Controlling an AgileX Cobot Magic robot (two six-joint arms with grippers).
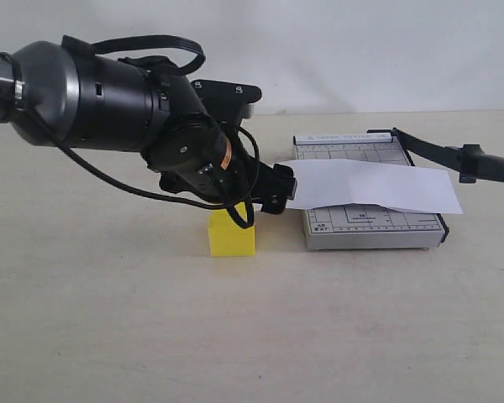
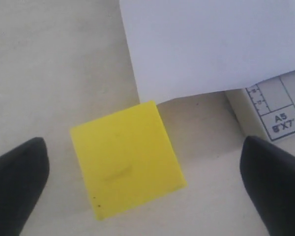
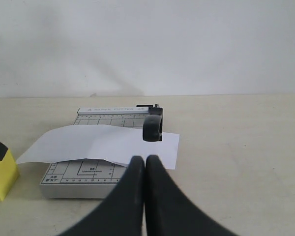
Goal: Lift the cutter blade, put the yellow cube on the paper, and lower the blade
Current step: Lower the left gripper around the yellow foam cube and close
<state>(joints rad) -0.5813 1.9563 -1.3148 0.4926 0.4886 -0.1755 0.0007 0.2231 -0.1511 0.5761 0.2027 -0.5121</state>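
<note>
The yellow cube [image 2: 128, 167] sits on the bench [image 1: 109, 319] near its middle, just beside the grey trimmer base [image 1: 378, 222] on the side toward the bench's left edge. The left gripper [image 2: 143, 164] hangs over the cube with its fingers spread wide, one on each side and neither touching it. The paper [image 1: 370, 185] lies across the base, and its overhanging end reaches close to the cube's corner. The cutter blade [image 1: 454, 155] is raised, its handle pointing toward the right edge. The right gripper [image 3: 145, 160] is pressed together on nothing.

cutter blade [image 1: 450, 154]: black, raised | yellow cube [image 1: 232, 236]: on worktop [image 1: 109, 319], beside trimmer base [image 1: 370, 228] | paper [image 1: 370, 186]: white, creased, across base
</note>
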